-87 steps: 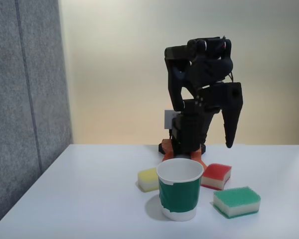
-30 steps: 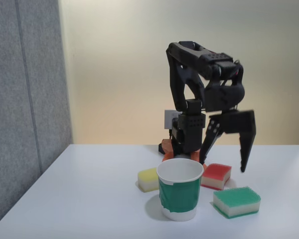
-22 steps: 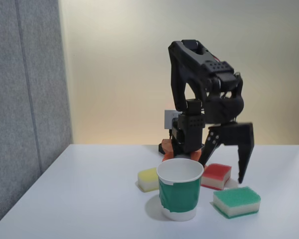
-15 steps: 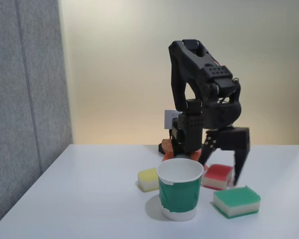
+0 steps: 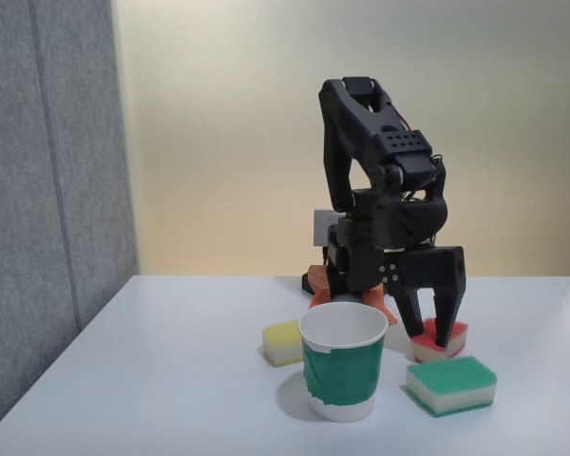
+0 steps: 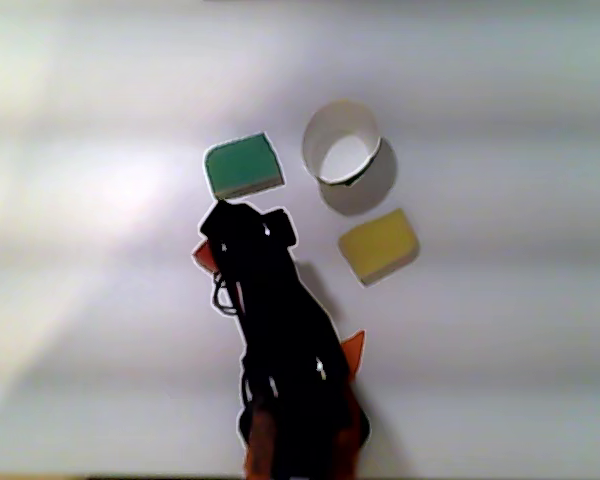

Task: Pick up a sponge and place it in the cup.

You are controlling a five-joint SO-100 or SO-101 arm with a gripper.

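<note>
In the fixed view the black gripper (image 5: pixel 427 337) is down at the table, its two fingers pressed against the sponge (image 5: pixel 456 331). The sponge has a red top and a cream base and rests on the table, just behind and to the right of the cup (image 5: pixel 342 366). The cup is white with a dark green band and stands upright and empty. From above, in the other view, a red corner of the sponge (image 6: pixel 202 258) pokes out to the left of the arm, and the cup (image 6: pixel 325 170) is at the upper right.
A green-topped sponge (image 5: pixel 451 385) lies right in front of the gripper, also seen as the green-topped sponge (image 6: pixel 242 167). A yellow sponge (image 5: pixel 283 342) lies left of the cup. A grey panel (image 5: pixel 47 209) borders the table's left side.
The gripper came down from above the table with its fingers wide apart and narrowed them onto the red sponge. The sponge shifted slightly to the right.
</note>
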